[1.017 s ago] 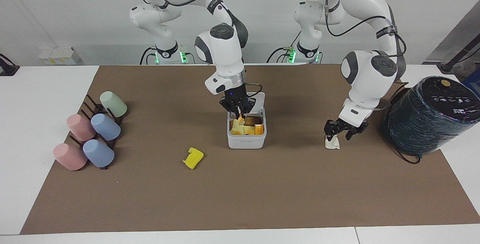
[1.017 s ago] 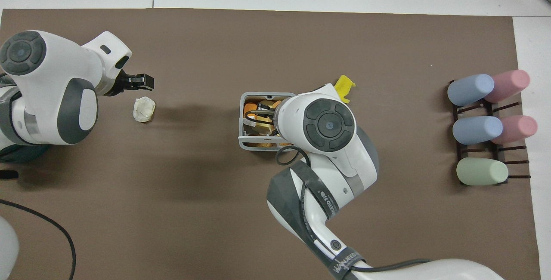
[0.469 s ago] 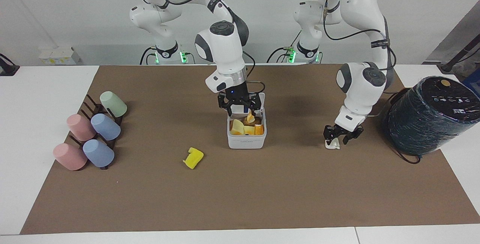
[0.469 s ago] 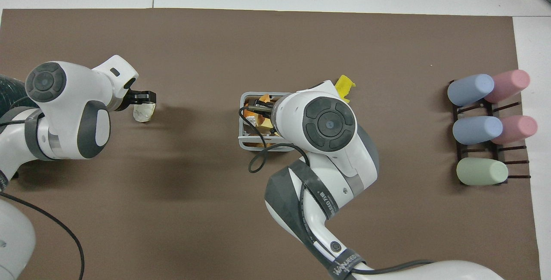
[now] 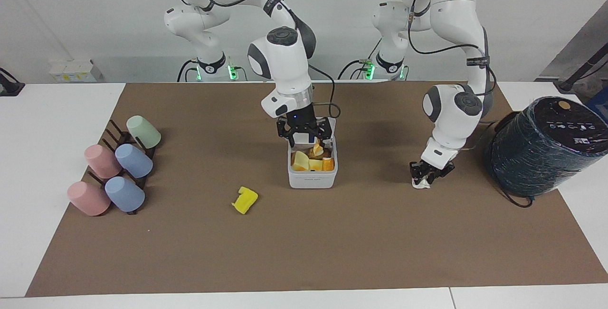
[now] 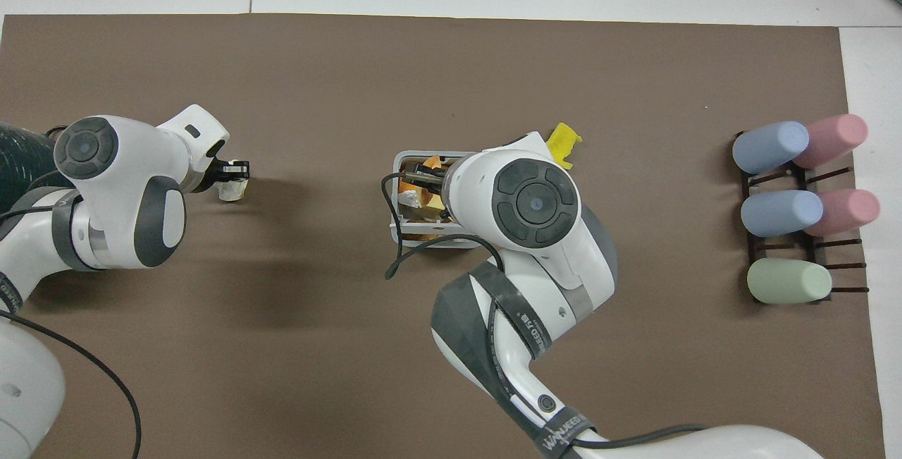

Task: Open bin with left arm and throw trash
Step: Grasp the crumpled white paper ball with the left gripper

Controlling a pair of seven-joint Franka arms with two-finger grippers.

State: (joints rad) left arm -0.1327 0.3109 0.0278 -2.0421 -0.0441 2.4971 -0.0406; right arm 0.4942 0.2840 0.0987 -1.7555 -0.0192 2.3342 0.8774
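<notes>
- Bin (image 5: 312,166) mid-table, open, scraps inside.
- Right gripper (image 5: 306,134) spread over bin, empty.
- Left gripper (image 5: 424,174) down on paper wad (image 5: 421,183) near the dark cylinder (image 5: 546,145); grip: cannot tell.
- Next: lift wad, carry to bin. Yellow piece (image 5: 245,200) remains.

Both arms bend down toward the worktop: the right tool (image 5: 306,137) hangs wide open, the left tool (image 5: 424,176) points steeply down.

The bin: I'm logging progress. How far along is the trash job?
Done: the bin stands open with scraps inside; the right gripper hangs open over it. In hand: the left gripper is down on the paper wad. Left: the yellow piece lies on the mat.
</notes>
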